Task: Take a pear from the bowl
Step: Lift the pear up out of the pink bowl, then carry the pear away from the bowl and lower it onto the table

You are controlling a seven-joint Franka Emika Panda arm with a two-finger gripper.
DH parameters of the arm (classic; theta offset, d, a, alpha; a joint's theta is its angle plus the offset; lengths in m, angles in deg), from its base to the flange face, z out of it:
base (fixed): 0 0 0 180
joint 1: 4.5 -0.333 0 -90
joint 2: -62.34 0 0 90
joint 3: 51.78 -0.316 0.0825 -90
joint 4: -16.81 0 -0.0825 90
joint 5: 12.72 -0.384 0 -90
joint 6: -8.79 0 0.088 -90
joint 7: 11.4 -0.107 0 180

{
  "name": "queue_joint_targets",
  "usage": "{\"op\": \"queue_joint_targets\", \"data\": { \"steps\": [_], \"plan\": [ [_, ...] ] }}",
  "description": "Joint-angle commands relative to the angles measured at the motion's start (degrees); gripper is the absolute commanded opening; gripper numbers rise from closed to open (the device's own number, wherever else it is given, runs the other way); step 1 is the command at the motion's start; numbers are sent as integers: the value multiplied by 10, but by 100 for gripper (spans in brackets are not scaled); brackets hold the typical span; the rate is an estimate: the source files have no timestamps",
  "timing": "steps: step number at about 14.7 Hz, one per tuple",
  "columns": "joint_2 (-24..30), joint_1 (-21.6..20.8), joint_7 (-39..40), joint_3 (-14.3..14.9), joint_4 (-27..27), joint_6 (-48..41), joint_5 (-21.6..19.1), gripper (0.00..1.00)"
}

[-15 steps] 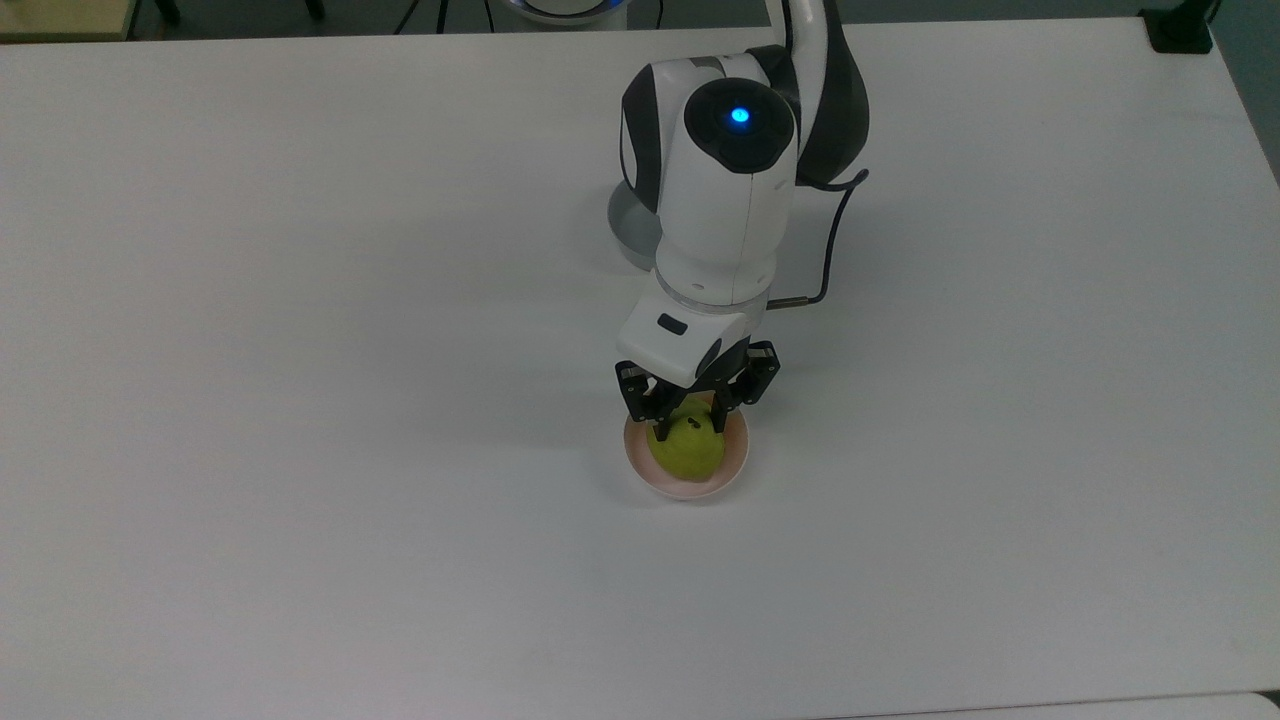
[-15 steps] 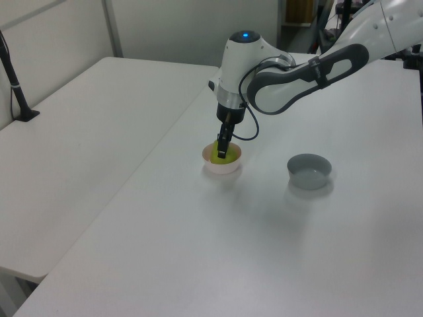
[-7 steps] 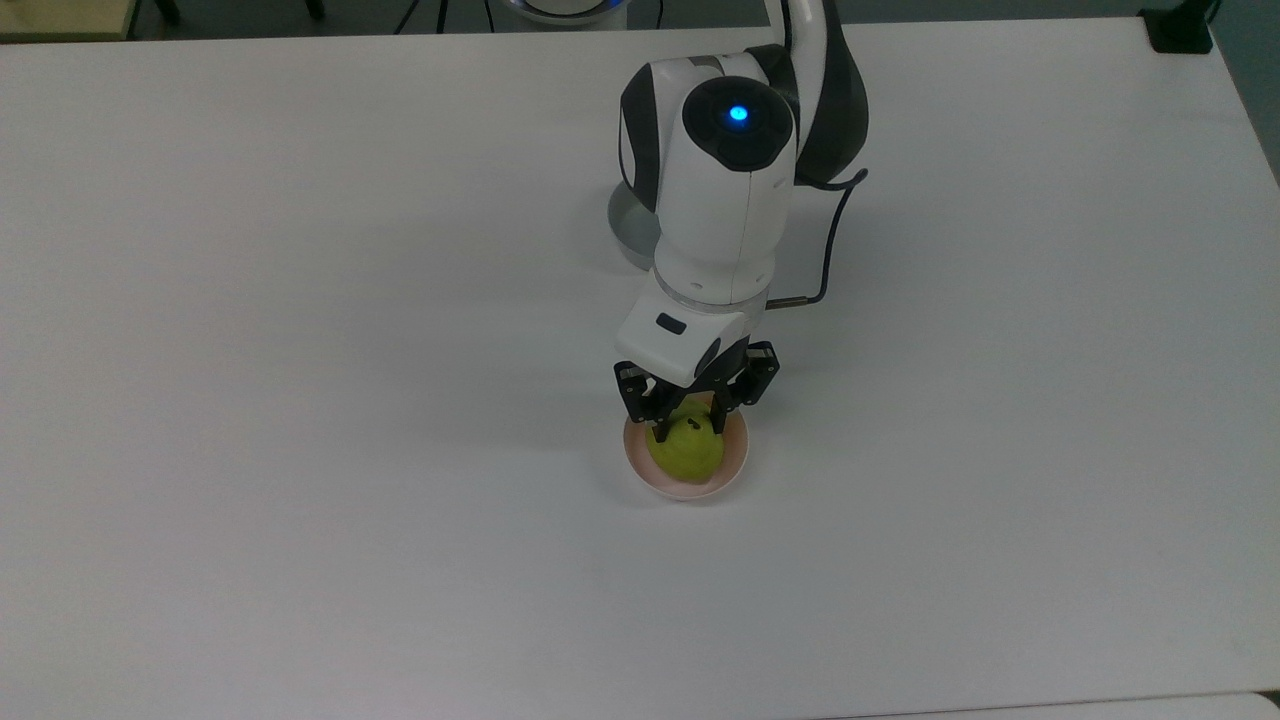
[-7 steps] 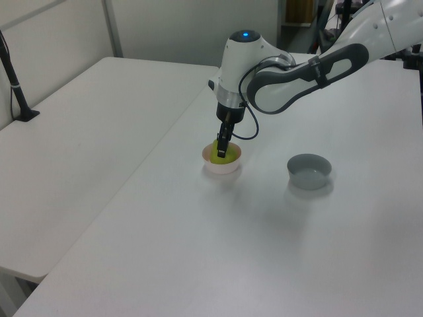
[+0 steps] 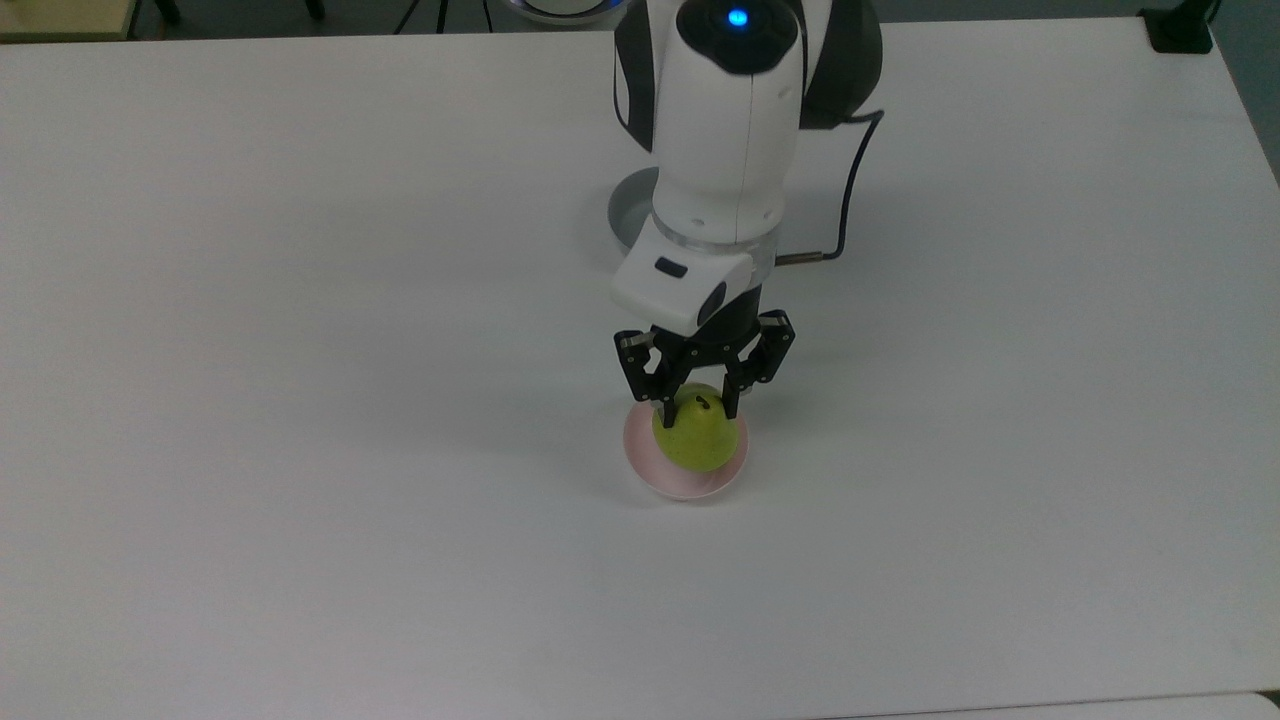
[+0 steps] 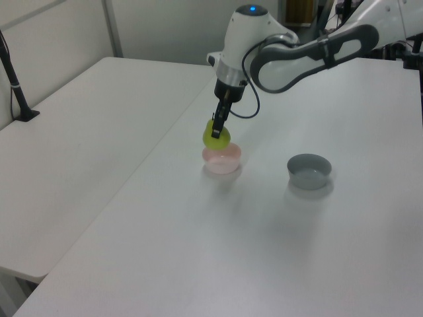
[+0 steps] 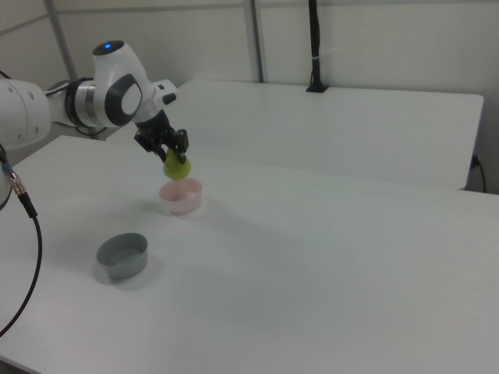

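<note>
The yellow-green pear [image 5: 698, 438] [image 6: 215, 137] [image 7: 177, 167] hangs in the air just above the pale pink bowl [image 5: 668, 481] [image 6: 222, 159] [image 7: 181, 195], clear of its rim. My gripper [image 5: 697, 405] [image 6: 216, 130] [image 7: 170, 155] is shut on the pear, its black fingers clamped on the fruit's upper part near the dark stem. The bowl sits on the white table right under the fruit, with nothing in it.
A grey straight-sided bowl [image 6: 308, 171] [image 7: 122, 255] [image 5: 630, 214] stands apart from the pink bowl, partly under the arm in the top view. A second white table [image 6: 73, 125] adjoins this one. A black post [image 6: 14, 92] [image 7: 315, 47] rises at its far edge.
The gripper has risen with the pear in it. The fruit lay in the pink bowl before and now hangs above it; the bowl stayed where it was.
</note>
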Motion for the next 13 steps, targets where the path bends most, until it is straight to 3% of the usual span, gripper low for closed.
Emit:
{"op": "queue_joint_targets", "data": {
  "steps": [1,6,8,13],
  "plan": [
    [43,3,2,3,-20,-6,-8,31],
    [77,52,7,-8,-44,-20,-6,31],
    [98,95,9,-24,-55,-27,-1,31],
    [120,179,79,-26,-56,-112,-4,32]
  ]
}}
